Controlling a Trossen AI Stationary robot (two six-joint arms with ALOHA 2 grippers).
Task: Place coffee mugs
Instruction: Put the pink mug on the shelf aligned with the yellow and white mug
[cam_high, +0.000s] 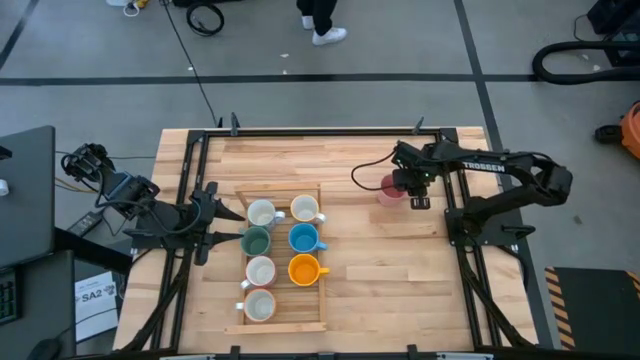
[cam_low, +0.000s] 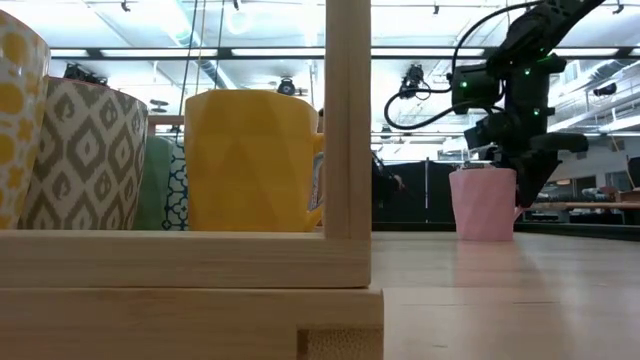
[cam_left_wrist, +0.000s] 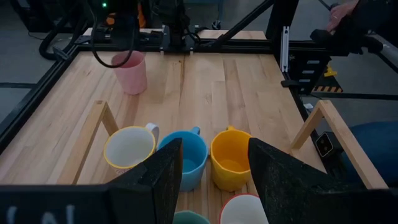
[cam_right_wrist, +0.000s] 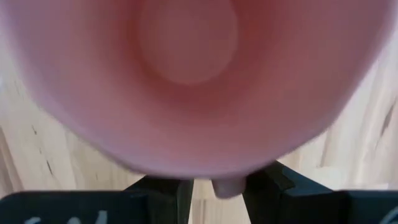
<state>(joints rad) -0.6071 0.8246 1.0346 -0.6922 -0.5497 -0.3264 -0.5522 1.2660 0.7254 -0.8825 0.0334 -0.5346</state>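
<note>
A pink mug (cam_high: 388, 190) stands upright on the bare table, right of a shallow wooden tray (cam_high: 322, 255). In the tray stand several white mugs (cam_high: 261, 212), a teal one (cam_high: 256, 241), a blue one (cam_high: 303, 238) and an orange one (cam_high: 304, 268). My right gripper (cam_high: 410, 188) hangs directly over the pink mug (cam_right_wrist: 186, 81), still part open. My left gripper (cam_high: 226, 228) is open and waits at the tray's left side, level with the teal mug; its wrist view looks over the blue mug (cam_left_wrist: 186, 158) and orange mug (cam_left_wrist: 231, 158). My right gripper comes at the pink mug from above, pointing down. A small pink piece at the mug's rim (cam_right_wrist: 227, 185), most likely the handle, sits between its two fingers (cam_right_wrist: 267, 186). The mug stands upright with its base (cam_low: 483, 235) on the table.
The tray's near right place, below the orange mug, has no mug in it. Bare wood lies right of the tray and toward the near edge. A black frame (cam_high: 320, 132) runs round the table. A person's legs and shoes (cam_high: 325, 25) stand beyond the far edge.
</note>
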